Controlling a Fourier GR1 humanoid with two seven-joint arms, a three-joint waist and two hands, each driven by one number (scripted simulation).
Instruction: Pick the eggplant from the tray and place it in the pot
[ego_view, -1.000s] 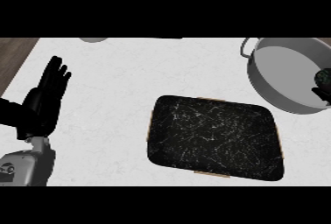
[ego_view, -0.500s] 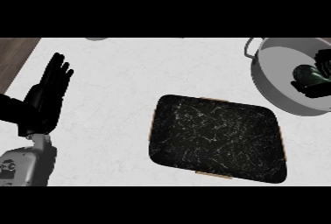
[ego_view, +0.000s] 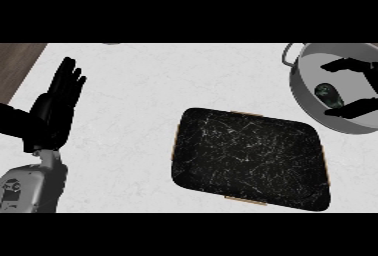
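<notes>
The dark eggplant (ego_view: 327, 95) lies inside the grey pot (ego_view: 301, 85) at the upper right, seen small between the spread fingers of my right hand (ego_view: 353, 107). That hand hovers over the pot with fingers and thumb apart, and they do not curl round the eggplant. The black marbled tray (ego_view: 251, 157) sits in the middle right with nothing on it. My left hand (ego_view: 55, 107) rests open at the left edge, fingers pointing up, far from the tray and pot.
The pot has a handle (ego_view: 288, 52) on its left rim, close to the tray's far corner. A brown wooden strip (ego_view: 18, 60) borders the white counter (ego_view: 148, 90) at the upper left.
My right hand has gone from curled over the pot to spread open. The eggplant, held in the hand before, now shows on the pot's bottom. The left hand has stayed put.
</notes>
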